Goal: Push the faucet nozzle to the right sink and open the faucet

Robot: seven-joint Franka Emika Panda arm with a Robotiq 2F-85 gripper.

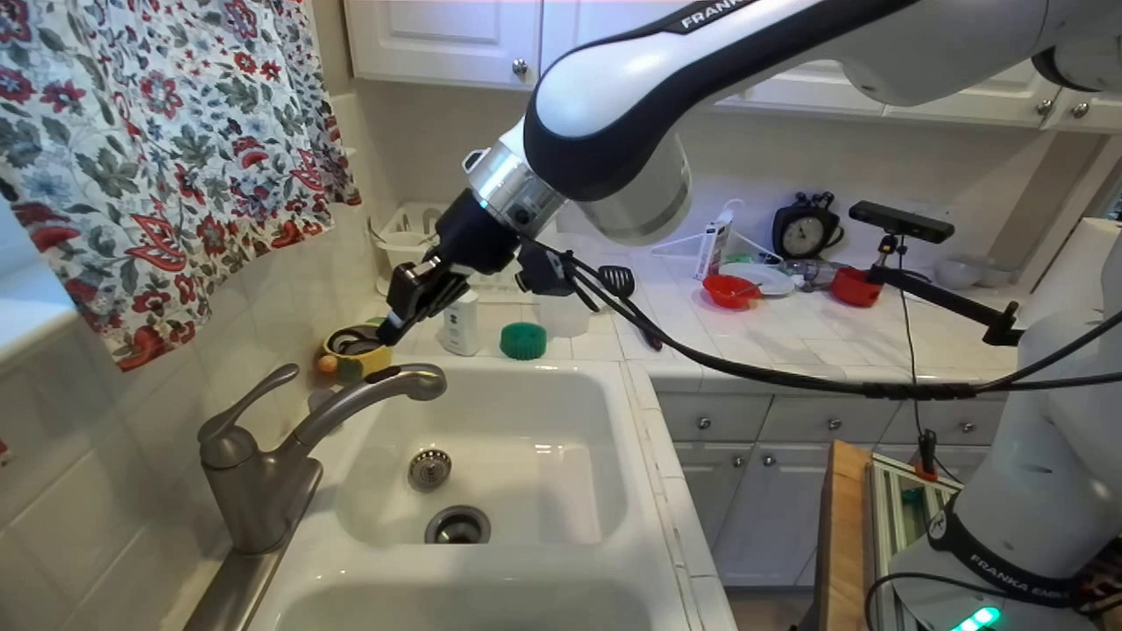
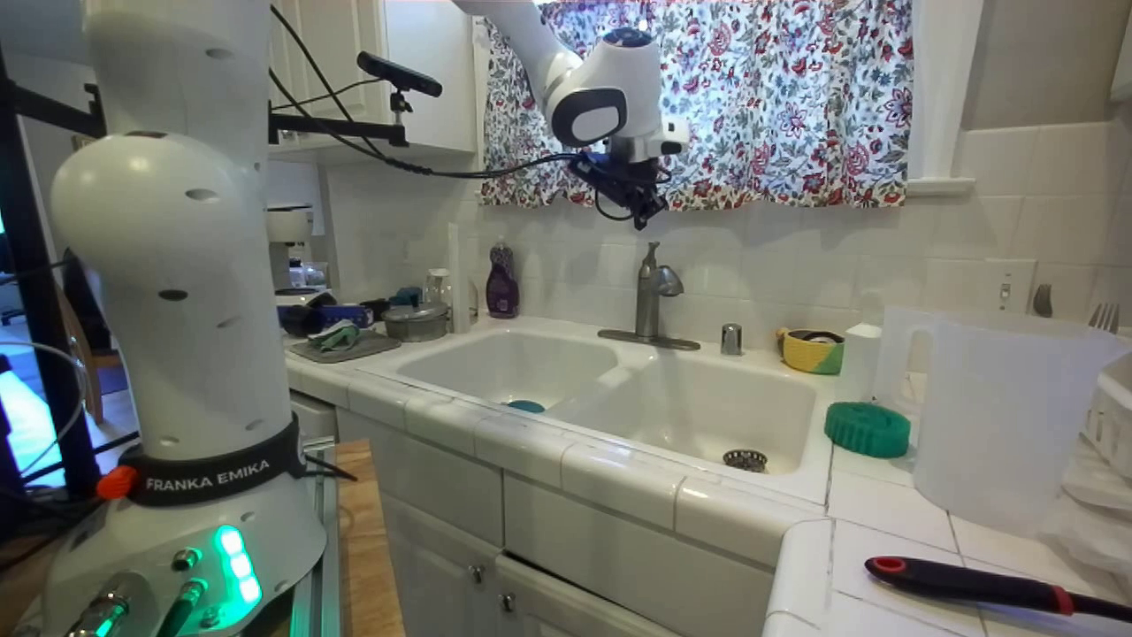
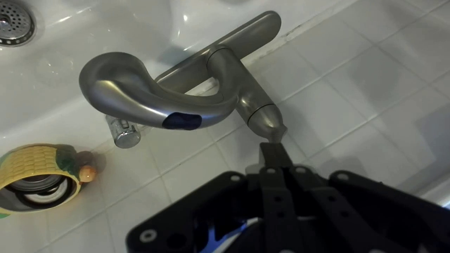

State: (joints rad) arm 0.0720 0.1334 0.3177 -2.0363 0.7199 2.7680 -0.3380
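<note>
Apparently just 1 step, opening the dry-looking faucet (image 1: 250, 499), remains, since the faucet nozzle (image 1: 355, 403) already points toward the right sink (image 2: 703, 398); the gripper (image 3: 276, 154), pressed together, holds nothing.

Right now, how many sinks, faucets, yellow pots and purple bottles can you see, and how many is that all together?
2 sinks: the right sink and the left sink
1 faucet
1 yellow pot
1 purple bottle
Total: 5
</note>
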